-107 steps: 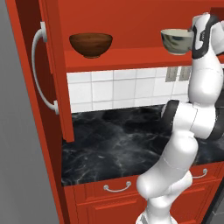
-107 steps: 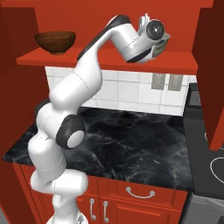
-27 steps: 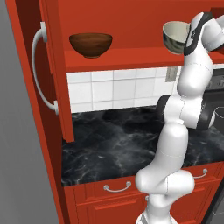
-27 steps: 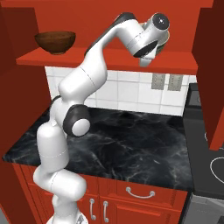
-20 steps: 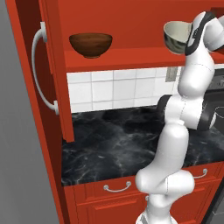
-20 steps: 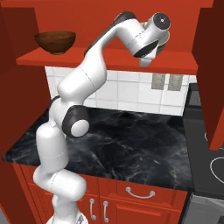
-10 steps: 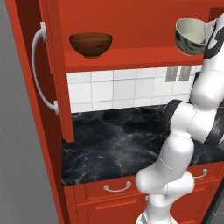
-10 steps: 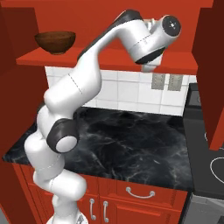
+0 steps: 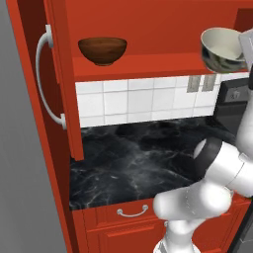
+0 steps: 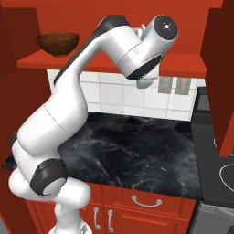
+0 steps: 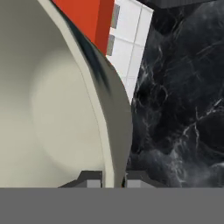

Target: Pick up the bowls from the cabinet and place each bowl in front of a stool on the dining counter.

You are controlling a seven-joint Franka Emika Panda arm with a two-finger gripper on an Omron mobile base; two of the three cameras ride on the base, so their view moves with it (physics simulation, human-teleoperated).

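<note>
Two bowls counted. The dark reddish-brown bowl (image 9: 102, 50) is sitting upright on the red shelf (image 9: 143, 65) of the open cabinet, toward its left end; in the right base view the same bowl (image 10: 57, 43) is resting at the shelf's left end. The cream bowl (image 9: 222, 50) is hanging in the air off the right end of the shelf, tipped so its pale inside is facing the left base camera, dark markings showing on its underside. In the hand view the jaws of the gripper (image 11: 113, 179) are pinching the rim of the cream bowl (image 11: 52, 109), one finger inside the wall and one outside, nearly pressed together. One cabinet door (image 9: 62, 74) is standing open at left, carrying one long curved white handle (image 9: 45, 79). Below, one black marble tabletop (image 9: 143, 158) is lying under the shelf, with white tiles (image 9: 133, 101) behind it. Two wall outlets (image 10: 174, 85) are showing on the tiles. One drawer handle (image 9: 132, 212) is visible under the tabletop edge in the left base view.
</note>
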